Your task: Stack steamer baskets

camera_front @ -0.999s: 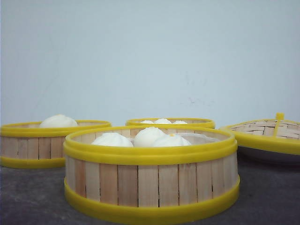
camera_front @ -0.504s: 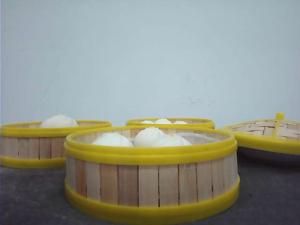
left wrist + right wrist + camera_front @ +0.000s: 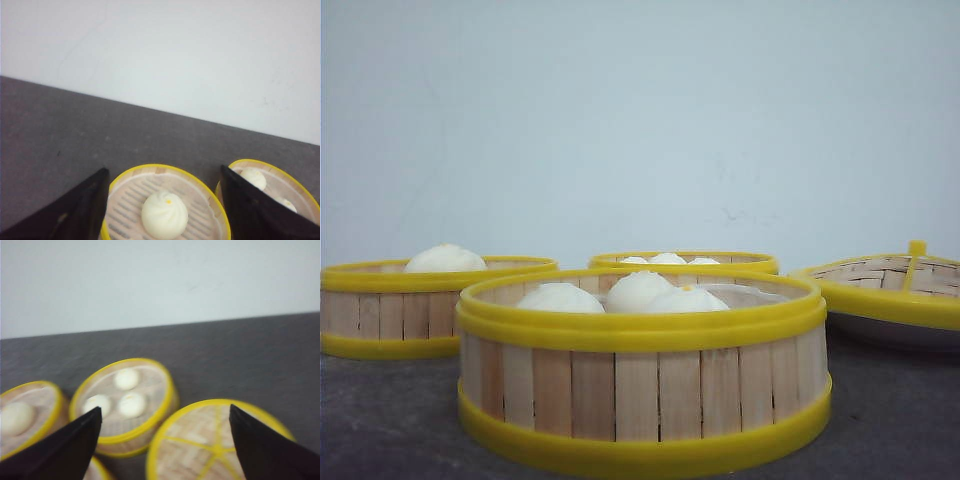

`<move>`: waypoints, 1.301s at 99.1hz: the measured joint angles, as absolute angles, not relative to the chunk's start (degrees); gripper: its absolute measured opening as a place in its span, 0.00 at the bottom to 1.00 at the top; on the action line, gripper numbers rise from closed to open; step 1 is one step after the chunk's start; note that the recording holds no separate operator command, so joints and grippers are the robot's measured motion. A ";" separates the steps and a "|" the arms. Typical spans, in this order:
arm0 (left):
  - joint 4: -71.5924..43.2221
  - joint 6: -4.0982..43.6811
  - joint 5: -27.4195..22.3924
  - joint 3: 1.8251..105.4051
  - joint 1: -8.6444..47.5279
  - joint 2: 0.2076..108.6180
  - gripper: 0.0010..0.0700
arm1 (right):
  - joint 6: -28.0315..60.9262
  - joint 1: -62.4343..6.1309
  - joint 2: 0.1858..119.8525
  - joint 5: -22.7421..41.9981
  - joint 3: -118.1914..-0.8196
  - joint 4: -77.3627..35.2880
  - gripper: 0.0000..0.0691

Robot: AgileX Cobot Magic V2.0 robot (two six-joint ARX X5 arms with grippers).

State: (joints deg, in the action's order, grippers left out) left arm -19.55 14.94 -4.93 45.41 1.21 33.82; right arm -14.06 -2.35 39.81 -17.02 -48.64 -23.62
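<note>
1. I am seeing the left gripper [image 3: 162,210] hanging with its jaws spread wide and holding nothing; its two dark fingers [image 3: 80,210] are straddling the left basket [image 3: 165,200], the one with a single bun [image 3: 164,215].
2. I am seeing the right gripper [image 3: 165,450] likewise released and empty, its fingers [image 3: 65,445] framing the far basket [image 3: 125,400] with three buns and the woven lid [image 3: 220,440].
3. In the front view, taking the near basket [image 3: 642,400] as the dial's centre, the left basket [image 3: 420,300] is sitting at about 10 o'clock, the far basket [image 3: 685,262] at 12, and the lid [image 3: 890,285] on its plate [image 3: 890,332] at 2. All three baskets are standing apart on the dark table [image 3: 380,420], none stacked yet.
4. My worry with the left arm: if I come down off-centre, a finger is landing on the yellow rim, tipping the basket or pressing the bun.
5. With the right arm, the lid is lying just beside the far basket, so I am risking clipping it.
6. Buns are standing above the rims, so a basket set on top may squash them or sit crooked.
</note>
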 joint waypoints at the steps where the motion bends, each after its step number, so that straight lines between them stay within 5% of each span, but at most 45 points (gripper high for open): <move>1: -19.57 14.92 -4.95 45.41 1.23 33.87 0.61 | -14.31 -2.37 40.29 -17.39 -48.64 -23.29 0.75; 30: -19.94 14.61 -6.35 45.41 3.81 34.33 0.62 | -20.91 -4.36 61.65 -23.88 -50.35 -12.88 0.76; 57: -19.92 14.61 -6.35 45.41 6.98 34.33 0.62 | -19.84 -8.43 85.58 -23.66 -66.76 -14.00 0.76; 88: -20.67 14.61 -6.35 45.41 9.10 34.33 0.62 | -15.27 -13.23 104.73 -13.41 -84.49 -20.64 0.75; 117: -22.59 14.61 -6.37 45.41 11.88 34.26 0.62 | -14.79 -14.31 112.33 -6.09 -86.11 -20.23 0.65; 129: -22.96 14.61 -6.37 45.41 13.10 33.80 0.62 | -14.79 -14.31 114.41 -5.30 -86.11 -18.68 0.53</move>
State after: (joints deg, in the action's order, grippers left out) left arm -22.96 14.61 -6.37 45.41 13.10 33.80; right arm -14.79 -14.31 114.41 -5.30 -86.11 -18.68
